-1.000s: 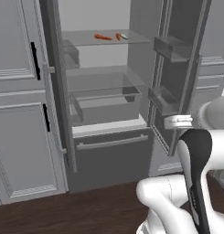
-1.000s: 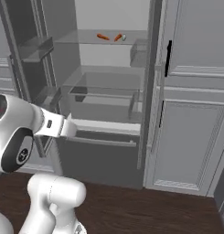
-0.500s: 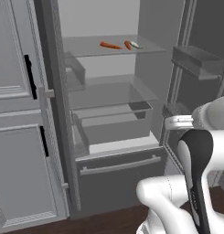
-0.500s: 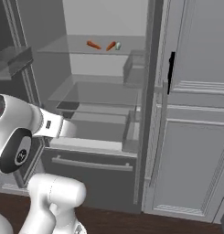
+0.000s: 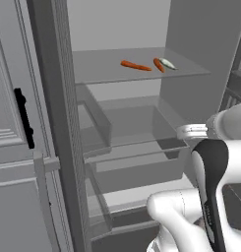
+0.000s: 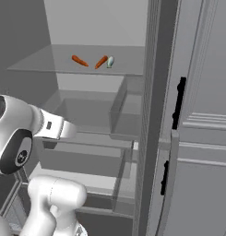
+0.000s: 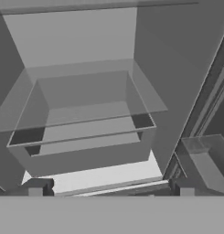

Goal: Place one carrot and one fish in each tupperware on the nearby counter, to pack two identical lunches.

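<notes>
With my fingers spread wide and empty, I judge the slim, stiff carrot light; I'd pinch it mid-length.

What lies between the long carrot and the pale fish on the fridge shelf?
A second, shorter carrot, touching or nearly touching the fish; bare shelf separates it from the long carrot in both base views.

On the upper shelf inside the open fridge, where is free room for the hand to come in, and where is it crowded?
The shelf is bare left of the long carrot. The right part is crowded: the second carrot lies close against the fish. The drawer below looks empty.
</notes>
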### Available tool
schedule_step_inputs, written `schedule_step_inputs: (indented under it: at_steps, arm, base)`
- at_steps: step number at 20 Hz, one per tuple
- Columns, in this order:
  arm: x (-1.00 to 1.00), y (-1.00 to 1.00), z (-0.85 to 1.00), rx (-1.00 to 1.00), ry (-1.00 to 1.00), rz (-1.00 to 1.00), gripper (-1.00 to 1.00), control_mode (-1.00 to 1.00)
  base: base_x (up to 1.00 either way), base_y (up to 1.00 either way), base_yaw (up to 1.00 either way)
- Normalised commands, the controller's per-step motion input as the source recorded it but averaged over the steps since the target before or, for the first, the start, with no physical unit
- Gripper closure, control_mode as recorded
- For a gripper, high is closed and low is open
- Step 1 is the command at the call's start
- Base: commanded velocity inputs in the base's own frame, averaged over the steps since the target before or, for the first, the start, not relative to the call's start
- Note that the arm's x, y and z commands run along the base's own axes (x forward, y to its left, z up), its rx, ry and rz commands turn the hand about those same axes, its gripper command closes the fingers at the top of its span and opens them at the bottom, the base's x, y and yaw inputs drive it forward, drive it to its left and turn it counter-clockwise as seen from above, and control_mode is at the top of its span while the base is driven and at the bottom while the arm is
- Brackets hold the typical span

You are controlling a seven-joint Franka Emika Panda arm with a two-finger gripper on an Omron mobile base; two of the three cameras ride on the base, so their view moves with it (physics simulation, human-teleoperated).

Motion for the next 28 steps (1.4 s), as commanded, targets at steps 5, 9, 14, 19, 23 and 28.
schedule_step_inputs:
  at_steps: [5, 9, 14, 19, 23, 28]
  arm:
    - [0.24, 0.0, 0.02, 0.0, -0.04, 0.0, -1.0, -1.0]
    - [0.61, 0.0, 0.4, 0.0, -0.18, 0.0, -1.0, -1.0]
    - [0.54, 0.01, 0.65, 0.0, -0.13, 0.0, -1.0, -1.0]
    - [0.38, 0.13, 0.43, 0.0, -0.07, 0.08, -1.0, -1.0]
    - [0.35, 0.24, 0.23, -0.01, -0.03, 0.2, -1.0, -1.0]
    - [0.18, 0.2, 0.37, -0.09, 0.01, 0.18, -1.0, -1.0]
  base:
    - [0.31, 0.02, 0.0]
    - [0.0, 0.0, 0.0]
    - [0.0, 0.0, 0.0]
    - [0.0, 0.0, 0.0]
    - [0.0, 0.0, 0.0]
    - [0.0, 0.0, 0.0]
